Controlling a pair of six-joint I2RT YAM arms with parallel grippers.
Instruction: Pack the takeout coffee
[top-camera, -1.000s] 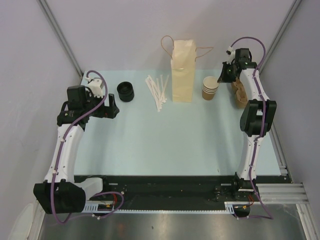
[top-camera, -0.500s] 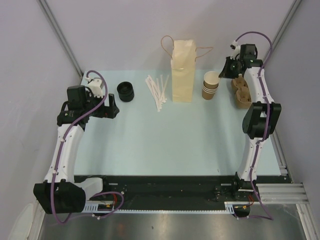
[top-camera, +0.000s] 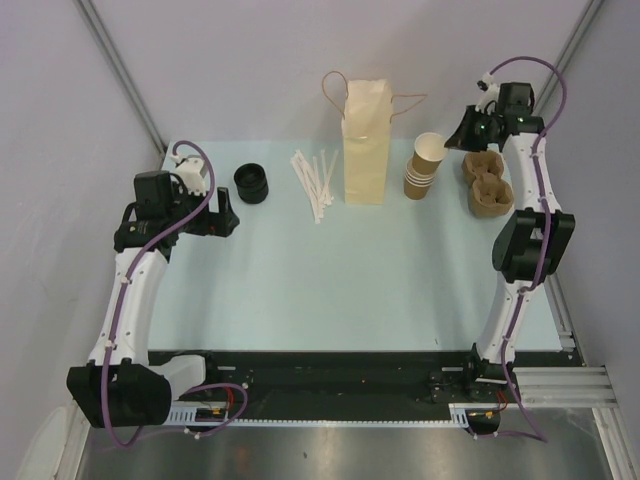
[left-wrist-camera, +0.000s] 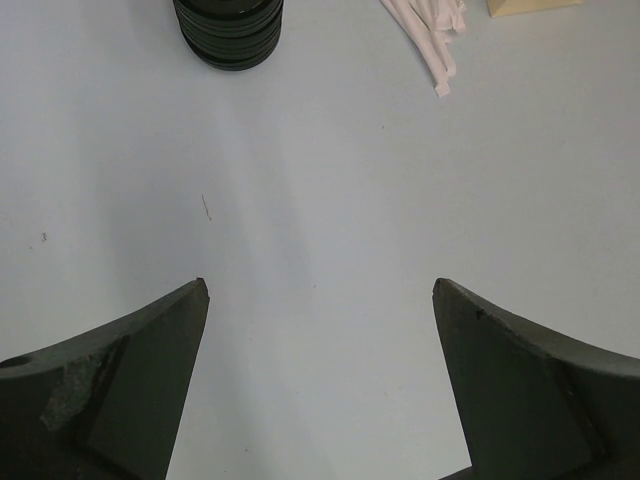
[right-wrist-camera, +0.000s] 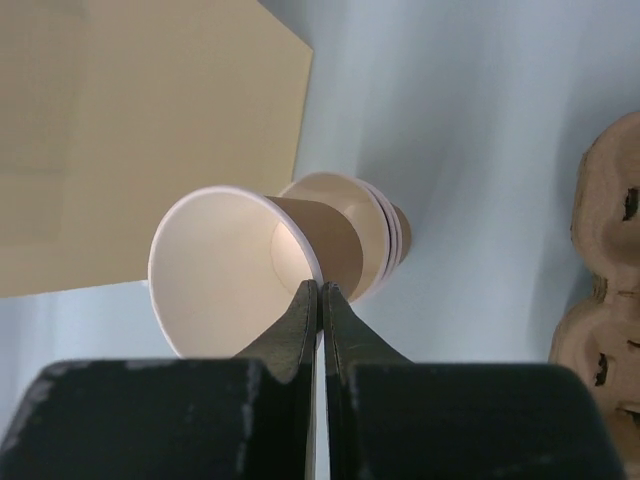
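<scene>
Paper cup (right-wrist-camera: 215, 270) hangs tilted, rim pinched in the far-reaching right claw (right-wrist-camera: 320, 292).

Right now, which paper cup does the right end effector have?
The top cup, tilted above the stack; the right end effector is shut on its rim. The others sit nested upright.

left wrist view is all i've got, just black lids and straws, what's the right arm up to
observer: the right gripper is shut on the rim of the top cup, holding it tilted over the cup stack
operator: is the bag up
observer: yes, the paper bag stands upright at the back, left of that stack
operator: any carrier
observer: a brown pulp carrier lies right of the stack, apart from it
</scene>
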